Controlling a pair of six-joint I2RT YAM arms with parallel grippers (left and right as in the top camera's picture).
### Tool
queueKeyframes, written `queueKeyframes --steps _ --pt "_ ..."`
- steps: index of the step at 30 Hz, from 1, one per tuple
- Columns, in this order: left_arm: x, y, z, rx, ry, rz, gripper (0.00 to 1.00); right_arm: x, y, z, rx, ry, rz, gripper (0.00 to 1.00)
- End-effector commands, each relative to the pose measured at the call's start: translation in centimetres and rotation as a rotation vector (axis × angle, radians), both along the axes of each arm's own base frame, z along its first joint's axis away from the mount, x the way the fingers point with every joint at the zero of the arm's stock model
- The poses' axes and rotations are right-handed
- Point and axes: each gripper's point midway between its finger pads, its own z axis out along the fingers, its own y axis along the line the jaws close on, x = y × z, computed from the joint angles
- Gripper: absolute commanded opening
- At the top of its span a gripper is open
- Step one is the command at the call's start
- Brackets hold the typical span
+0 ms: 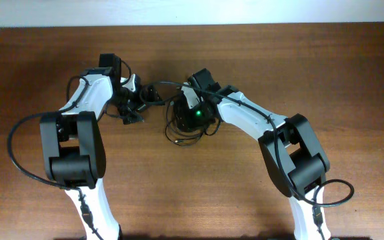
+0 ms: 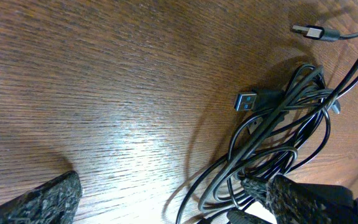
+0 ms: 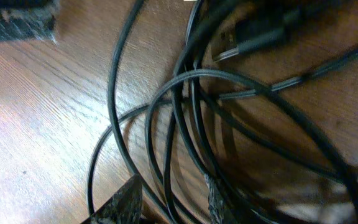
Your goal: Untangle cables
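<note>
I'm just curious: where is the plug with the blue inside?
In the left wrist view, the blue plug lies right of centre on the table, at the left edge of the cables, below a smaller silver plug.

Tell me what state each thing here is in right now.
cables, tangled in a bundle on the table.
USB plug, unplugged, lying flat.
left gripper, open, beside the bundle.
right gripper, open, strands between its fingers.
green light, lit.
</note>
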Motion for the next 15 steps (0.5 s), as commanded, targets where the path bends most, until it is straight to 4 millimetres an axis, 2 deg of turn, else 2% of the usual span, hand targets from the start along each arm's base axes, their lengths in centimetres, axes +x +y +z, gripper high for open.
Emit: queueKeyframes --steps 1,11,13,15 --pt "0.0 -0.2 0.5 -0.010 -0.011 -0.002 0.98 -0.7 -0.3 -1.2 -0.023 0.027 0.015 0.35" --pt "0.0 -0.2 0.5 -0.010 -0.011 -0.003 0.98 -1.9 0.6 -1.4 -0.038 0.035 0.044 0.34" --pt "0.0 -0.2 0.5 -0.010 -0.010 -0.003 0.98 -2.0 0.5 -1.5 -0.040 0.040 0.044 0.23" --pt "0.0 -0.2 0.5 -0.010 -0.011 -0.003 0.98 -2.3 0.4 -1.5 -0.042 0.054 0.046 0.20"
